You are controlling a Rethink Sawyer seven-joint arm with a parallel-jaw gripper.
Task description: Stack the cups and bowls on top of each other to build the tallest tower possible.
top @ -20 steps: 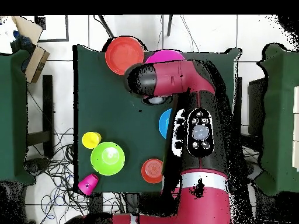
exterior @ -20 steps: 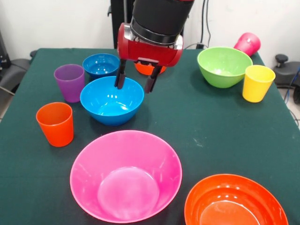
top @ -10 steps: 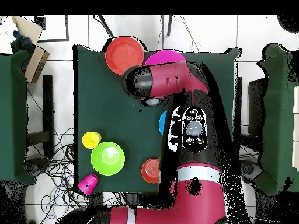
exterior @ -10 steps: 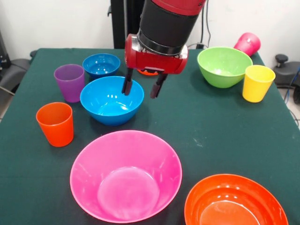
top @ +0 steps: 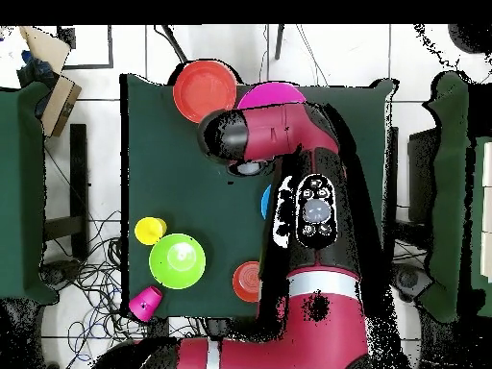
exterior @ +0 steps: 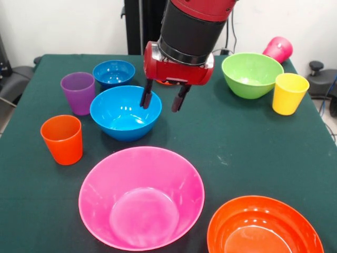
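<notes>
Nothing's stacked yet, so you're still at the picking stage. Biggest first: the pink bowl (exterior: 141,197) sits at the bench's near edge with the big orange bowl (exterior: 265,227) beside it, both untouched. Your hand (exterior: 163,100) hangs open and empty over the cloth near the medium blue bowl's (exterior: 125,112) rim. Next I'd say straddle that rim, then clench.

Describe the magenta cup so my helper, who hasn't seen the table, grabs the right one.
In the front view, find the lime green bowl at the table's far side. Just behind it lies the magenta cup, the only cup tipped over; the yellow cup nearby stands upright.
</notes>
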